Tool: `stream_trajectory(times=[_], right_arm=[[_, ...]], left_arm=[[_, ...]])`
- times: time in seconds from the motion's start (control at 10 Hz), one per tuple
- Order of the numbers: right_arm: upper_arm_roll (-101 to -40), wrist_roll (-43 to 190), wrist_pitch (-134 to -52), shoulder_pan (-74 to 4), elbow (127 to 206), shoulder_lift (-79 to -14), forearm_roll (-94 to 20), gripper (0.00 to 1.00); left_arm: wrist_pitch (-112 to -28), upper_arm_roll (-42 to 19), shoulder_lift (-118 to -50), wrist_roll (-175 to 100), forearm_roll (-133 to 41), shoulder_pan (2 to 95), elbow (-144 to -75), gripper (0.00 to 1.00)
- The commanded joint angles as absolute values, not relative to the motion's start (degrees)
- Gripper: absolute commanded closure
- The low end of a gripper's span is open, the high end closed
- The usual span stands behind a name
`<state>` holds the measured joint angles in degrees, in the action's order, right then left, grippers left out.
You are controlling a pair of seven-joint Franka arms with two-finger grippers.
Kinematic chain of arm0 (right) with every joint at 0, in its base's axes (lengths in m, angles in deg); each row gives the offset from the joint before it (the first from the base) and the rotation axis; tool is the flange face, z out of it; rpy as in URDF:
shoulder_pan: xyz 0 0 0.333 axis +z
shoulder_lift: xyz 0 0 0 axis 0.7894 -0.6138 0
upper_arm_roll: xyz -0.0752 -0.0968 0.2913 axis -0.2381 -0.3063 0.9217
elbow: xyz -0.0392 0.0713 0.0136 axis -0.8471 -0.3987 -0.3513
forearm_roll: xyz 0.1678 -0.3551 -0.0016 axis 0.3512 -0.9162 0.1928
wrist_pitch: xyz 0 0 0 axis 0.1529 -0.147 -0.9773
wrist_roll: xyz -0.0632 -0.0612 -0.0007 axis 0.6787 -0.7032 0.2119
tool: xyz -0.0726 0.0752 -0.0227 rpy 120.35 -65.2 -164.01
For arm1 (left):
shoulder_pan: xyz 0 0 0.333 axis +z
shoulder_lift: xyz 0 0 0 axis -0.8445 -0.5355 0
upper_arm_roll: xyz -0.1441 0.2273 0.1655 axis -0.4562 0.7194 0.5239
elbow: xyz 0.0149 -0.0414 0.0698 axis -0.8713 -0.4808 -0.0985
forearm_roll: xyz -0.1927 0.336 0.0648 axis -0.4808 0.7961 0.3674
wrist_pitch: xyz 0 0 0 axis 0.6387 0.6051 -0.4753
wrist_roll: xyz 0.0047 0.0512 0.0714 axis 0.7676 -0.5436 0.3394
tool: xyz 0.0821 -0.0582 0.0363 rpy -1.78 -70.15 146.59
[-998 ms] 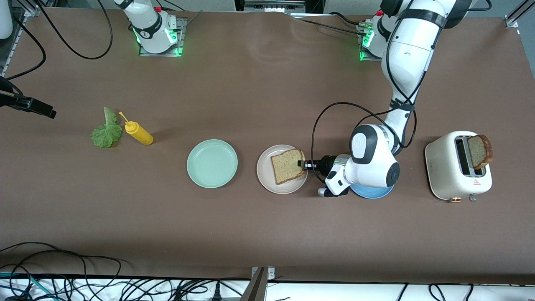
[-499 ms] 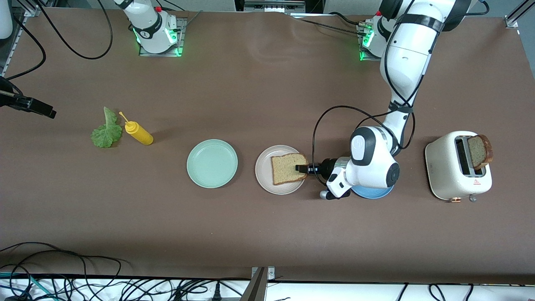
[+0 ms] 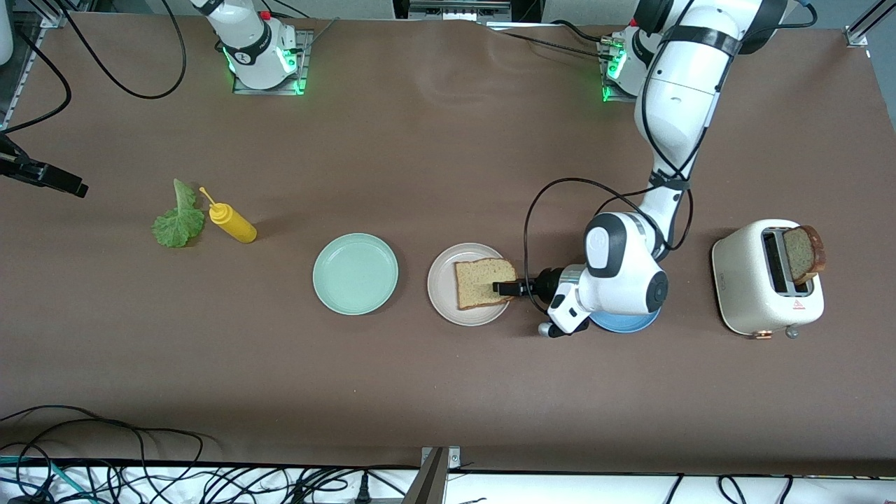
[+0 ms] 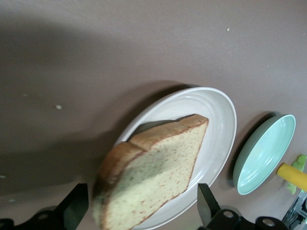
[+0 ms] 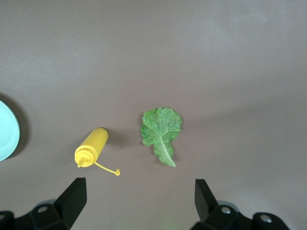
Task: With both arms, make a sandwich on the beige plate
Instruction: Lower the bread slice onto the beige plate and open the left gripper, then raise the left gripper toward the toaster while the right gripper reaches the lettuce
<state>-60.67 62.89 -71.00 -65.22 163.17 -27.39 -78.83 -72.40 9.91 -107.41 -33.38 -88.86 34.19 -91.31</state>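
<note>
A brown bread slice (image 3: 481, 283) lies on the beige plate (image 3: 442, 285), one crust edge over the rim toward the left arm's end. My left gripper (image 3: 501, 287) is low at that edge and open, its fingers (image 4: 76, 211) standing apart on either side of the bread slice (image 4: 158, 172), not pressing it. A second bread slice (image 3: 803, 253) sticks up from the toaster (image 3: 759, 287). The lettuce leaf (image 3: 175, 220) lies flat toward the right arm's end. My right gripper (image 5: 139, 194) hangs open high over the lettuce leaf (image 5: 160, 130), holding nothing.
A yellow squeeze bottle (image 3: 234, 222) lies beside the lettuce. A mint-green plate (image 3: 355, 273) sits next to the beige plate. A blue plate (image 3: 633, 322) lies partly under the left arm's wrist. Black cables loop over the table near the left arm.
My left gripper has opened and let go of the bread slice, which went from tilted to lying on the beige plate. The plate slid slightly toward the right arm's end.
</note>
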Motion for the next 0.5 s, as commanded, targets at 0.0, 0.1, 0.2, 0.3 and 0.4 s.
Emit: stream_trajectory(times=[0.0, 0.1, 0.2, 0.3, 0.4], right_arm=[[-60.69, 63.88, -70.44, -65.58, 163.62, -28.88, -77.88, 0.0], [-60.69, 63.88, -70.43, -65.58, 164.15, -29.33, -78.06, 0.0], [-60.78, 63.8, -70.43, -65.58, 164.76, -29.85, -78.23, 0.0], [-60.78, 63.62, -70.43, -65.58, 165.29, -30.64, -78.67, 0.0], [-60.78, 63.36, -70.87, -65.58, 165.99, -31.43, -78.76, 0.0]], left_arm=[[-74.17, 10.16, -107.89, -35.39, -90.08, 32.4, -90.17, 0.0], [-76.35, 9.98, -108.41, -37.04, -90.08, 31.35, -90.08, 0.0], [-76.9, 9.98, -108.5, -38.1, -90.08, 30.99, -89.56, 0.0], [-76.9, 9.98, -108.42, -37.77, -89.99, 31.25, -89.21, 0.0], [-76.73, 10.07, -107.98, -37.76, -89.55, 31.69, -89.2, 0.0]])
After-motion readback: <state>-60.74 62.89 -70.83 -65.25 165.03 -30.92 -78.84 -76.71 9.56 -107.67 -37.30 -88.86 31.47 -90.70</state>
